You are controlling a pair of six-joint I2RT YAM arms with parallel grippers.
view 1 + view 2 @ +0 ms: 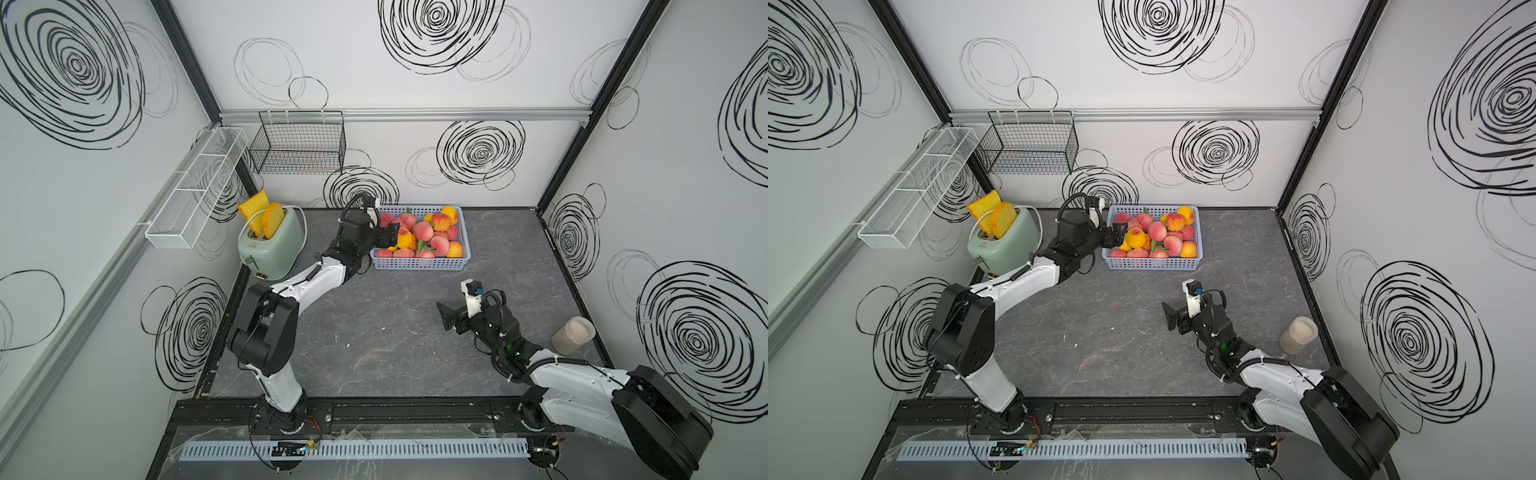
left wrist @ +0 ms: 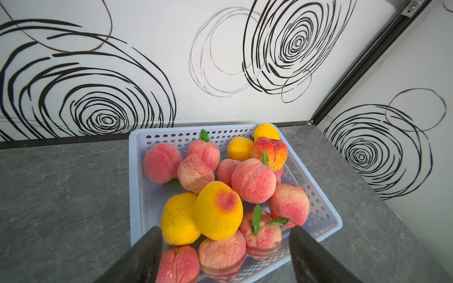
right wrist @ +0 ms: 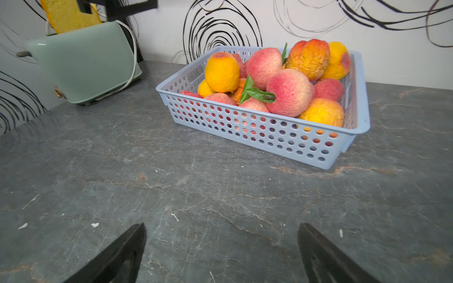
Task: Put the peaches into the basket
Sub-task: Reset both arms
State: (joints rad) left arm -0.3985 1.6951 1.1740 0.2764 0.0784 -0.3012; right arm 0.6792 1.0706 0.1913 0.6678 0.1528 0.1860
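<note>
A light blue perforated basket [image 1: 419,264] [image 1: 1152,264] stands at the back of the table. It is heaped with several pink and yellow peaches [image 1: 432,235] [image 3: 289,95]. My left gripper [image 1: 390,236] [image 2: 225,230] hovers open over the basket's left end. A yellow peach with a red blush [image 2: 218,210] [image 1: 1135,238] rests on the pile just past its fingertips, touching neither finger. My right gripper [image 1: 445,316] [image 3: 222,226] stands open above bare table in front of the basket, with nothing between its fingers.
A green toaster [image 1: 272,245] with two toast slices [image 1: 266,218] stands left of the basket, close to the left arm. A lidded jar [image 1: 572,334] sits by the right wall. A black wire basket [image 1: 299,145] and a white mesh rack [image 1: 195,187] hang on the walls.
</note>
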